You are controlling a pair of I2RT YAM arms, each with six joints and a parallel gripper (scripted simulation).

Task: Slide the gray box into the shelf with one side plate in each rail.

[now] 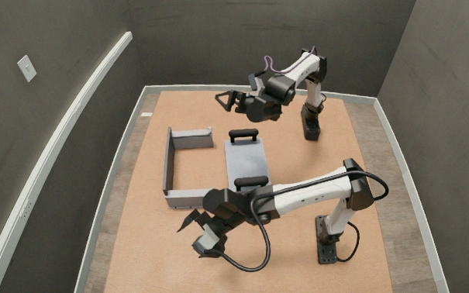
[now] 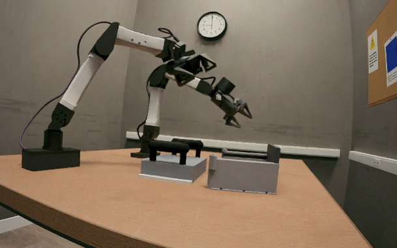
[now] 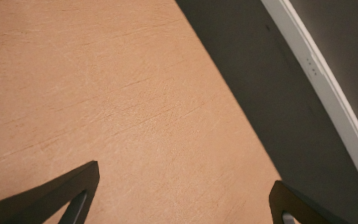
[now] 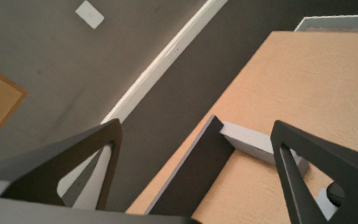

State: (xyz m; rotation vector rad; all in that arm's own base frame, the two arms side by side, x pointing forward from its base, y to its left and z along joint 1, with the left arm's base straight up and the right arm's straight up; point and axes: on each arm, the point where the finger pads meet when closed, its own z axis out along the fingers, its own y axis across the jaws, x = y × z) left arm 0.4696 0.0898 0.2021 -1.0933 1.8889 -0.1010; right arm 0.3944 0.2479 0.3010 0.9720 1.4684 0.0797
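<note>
Top and exterior, from above and tableside, share box and shelf

A yellow warning triangle point(image 2: 372, 42) tops a notice point(image 2: 373, 59) on the corkboard point(image 2: 379, 92) point(image 4: 11, 96).

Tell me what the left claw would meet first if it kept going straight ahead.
Probably the bare tabletop near its edge; the left claw tilts downward, though depth is unclear.

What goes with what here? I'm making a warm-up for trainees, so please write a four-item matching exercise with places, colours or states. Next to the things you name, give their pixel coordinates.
1. Box point(image 1: 246, 160) point(image 2: 165, 170)
2. Handles point(image 1: 243, 133) point(image 2: 168, 146)
3. Clock point(image 2: 212, 25)
4. Left claw point(image 1: 188, 241) point(image 2: 245, 122) point(image 3: 186, 172)

A. On the wall
B. Open, holding nothing
C. On the table, beside the shelf point(image 1: 169, 163) point(image 2: 243, 174) point(image 4: 195, 165)
D. Black, on top of the box

Pairs: 1-C, 2-D, 3-A, 4-B
</note>
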